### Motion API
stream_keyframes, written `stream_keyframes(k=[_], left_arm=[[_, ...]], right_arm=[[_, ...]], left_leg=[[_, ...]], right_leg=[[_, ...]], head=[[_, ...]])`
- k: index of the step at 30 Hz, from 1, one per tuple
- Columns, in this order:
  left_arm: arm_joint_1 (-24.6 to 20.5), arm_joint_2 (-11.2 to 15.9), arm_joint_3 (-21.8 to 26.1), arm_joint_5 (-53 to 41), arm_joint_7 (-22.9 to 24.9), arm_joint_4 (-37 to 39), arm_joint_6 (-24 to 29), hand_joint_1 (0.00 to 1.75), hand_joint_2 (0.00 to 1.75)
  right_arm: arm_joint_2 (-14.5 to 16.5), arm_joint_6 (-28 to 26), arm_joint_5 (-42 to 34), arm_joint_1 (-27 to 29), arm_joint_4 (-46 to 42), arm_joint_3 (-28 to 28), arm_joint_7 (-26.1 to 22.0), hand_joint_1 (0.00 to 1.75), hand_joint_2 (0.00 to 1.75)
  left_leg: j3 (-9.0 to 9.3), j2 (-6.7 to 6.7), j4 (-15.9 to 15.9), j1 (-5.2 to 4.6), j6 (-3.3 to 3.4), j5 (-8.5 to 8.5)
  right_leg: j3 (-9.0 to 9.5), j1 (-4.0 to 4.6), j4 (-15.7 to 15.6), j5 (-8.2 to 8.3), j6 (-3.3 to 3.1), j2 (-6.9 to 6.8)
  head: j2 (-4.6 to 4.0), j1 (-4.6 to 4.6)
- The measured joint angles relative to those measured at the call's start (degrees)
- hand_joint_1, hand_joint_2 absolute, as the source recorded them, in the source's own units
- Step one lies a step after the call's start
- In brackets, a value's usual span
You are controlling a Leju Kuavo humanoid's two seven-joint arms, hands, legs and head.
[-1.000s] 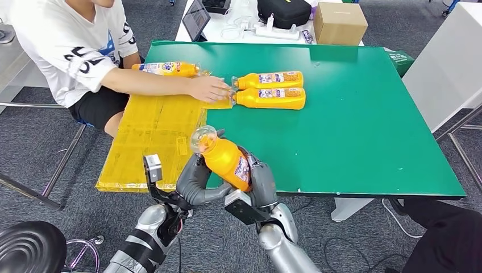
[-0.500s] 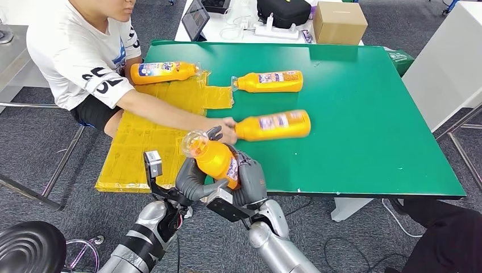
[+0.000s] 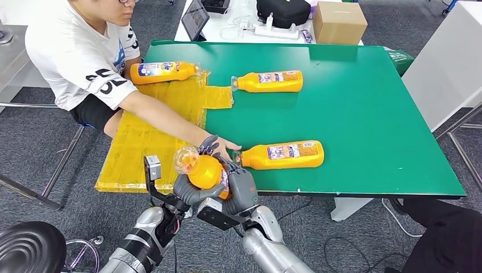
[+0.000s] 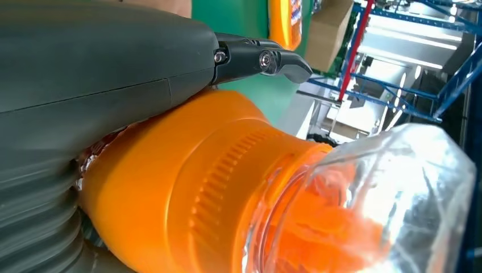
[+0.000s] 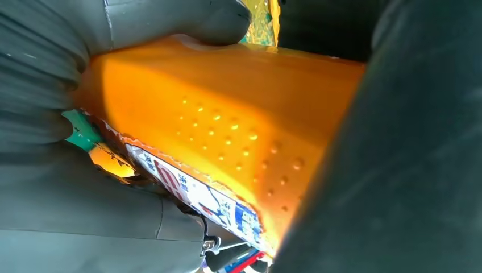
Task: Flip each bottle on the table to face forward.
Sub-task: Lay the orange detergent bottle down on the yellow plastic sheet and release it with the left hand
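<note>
A person [image 3: 79, 51] sits at the left, one hand [image 3: 223, 149] stretched to the neck of a lying bottle [image 3: 282, 154] on the green desk [image 3: 364, 108]. Just before that hand, the open left hand [image 3: 190, 190] supports a bottle held in the right hand's closed fingers [image 4: 258, 57], cap tilted leftward. Two far bottles [image 3: 267, 81] lie well beyond the fingers, one on yellow sheets [image 3: 153, 131].
</note>
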Motion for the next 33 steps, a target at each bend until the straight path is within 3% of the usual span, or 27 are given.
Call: stream_keyframes(k=[4, 5, 15, 24, 25, 26, 29, 30, 33], left_arm=[[0.1, 0.0, 0.0, -0.2, -0.1, 0.0, 0.4, 1.67, 1.75], [0.1, 0.0, 0.0, -0.2, -0.1, 0.0, 0.4, 1.75, 1.75], [1.1, -0.1, 0.2, -1.0, -0.8, -1.8, 3.6, 1.75, 1.75], [2.5, -0.2, 1.3, 2.2, 0.0, -4.1, 2.6, 1.75, 1.75], [2.6, -0.2, 1.3, 2.5, 0.1, -4.3, 2.5, 1.75, 1.75], [2.8, -0.2, 1.4, 2.8, 0.2, -4.6, 2.5, 1.75, 1.75], [3.1, -0.2, 1.5, 2.2, 0.1, -5.4, 3.6, 1.75, 1.75], [3.2, -0.3, 1.4, 1.3, 0.0, -5.9, 4.7, 1.75, 1.75], [3.2, -0.9, 1.3, -3.0, -0.5, -7.6, 10.5, 1.75, 1.75]], right_arm=[[0.2, 0.0, -0.3, -0.4, 0.9, 0.1, 0.0, 1.75, 1.75], [0.2, 0.0, -0.3, -0.4, 1.0, 0.1, 0.0, 1.75, 1.75], [0.5, 0.2, -2.1, -0.7, 1.6, 0.4, 0.0, 1.75, 1.75], [0.8, 0.0, -2.3, -0.8, 1.6, 1.0, 0.1, 1.75, 1.75], [0.9, -0.1, -2.2, -0.8, 1.6, 1.0, 0.2, 1.68, 1.75], [0.9, -0.3, -2.1, -0.9, 1.6, 1.0, 0.3, 1.24, 1.75], [0.9, -1.2, -1.4, -1.0, 1.6, 1.0, 0.9, 0.00, 0.44], [0.9, -1.6, -1.3, -1.0, 1.7, 1.0, 1.2, 0.00, 0.00], [0.9, -1.6, -2.6, -1.3, 1.6, 0.9, 2.0, 0.00, 0.00]], left_leg=[[-0.01, 0.01, 0.0, 0.00, 0.00, 0.00], [-0.01, 0.01, 0.0, 0.00, 0.00, 0.00], [-0.02, 0.02, 0.0, 0.00, 0.00, 0.00], [-0.03, 0.04, 0.0, 0.00, 0.00, 0.00], [-0.03, 0.04, 0.0, 0.00, 0.00, 0.00], [-0.03, 0.04, 0.0, 0.00, 0.00, 0.00], [-0.03, 0.03, 0.0, 0.00, 0.00, 0.00], [-0.03, 0.02, 0.0, 0.00, 0.00, 0.00], [-0.05, 0.01, 0.0, -0.01, 0.00, 0.00]], right_leg=[[-0.01, 0.00, 0.0, 0.00, 0.00, 0.00], [-0.02, 0.00, 0.0, 0.00, 0.00, 0.00], [-0.03, 0.00, 0.0, 0.00, 0.00, 0.01], [-0.06, 0.00, 0.0, 0.00, 0.00, 0.02], [-0.06, 0.00, 0.0, 0.00, 0.00, 0.02], [-0.06, 0.00, 0.0, 0.00, 0.00, 0.02], [-0.06, 0.00, 0.0, 0.00, 0.00, 0.02], [-0.06, 0.00, 0.0, 0.00, 0.00, 0.02], [-0.05, -0.01, 0.0, 0.00, 0.00, 0.02]], head=[[0.00, 0.00], [0.00, 0.01], [0.00, 0.00], [0.00, 0.00], [0.00, 0.00], [0.00, 0.00], [0.00, 0.00], [0.00, 0.00], [0.00, 0.01]])
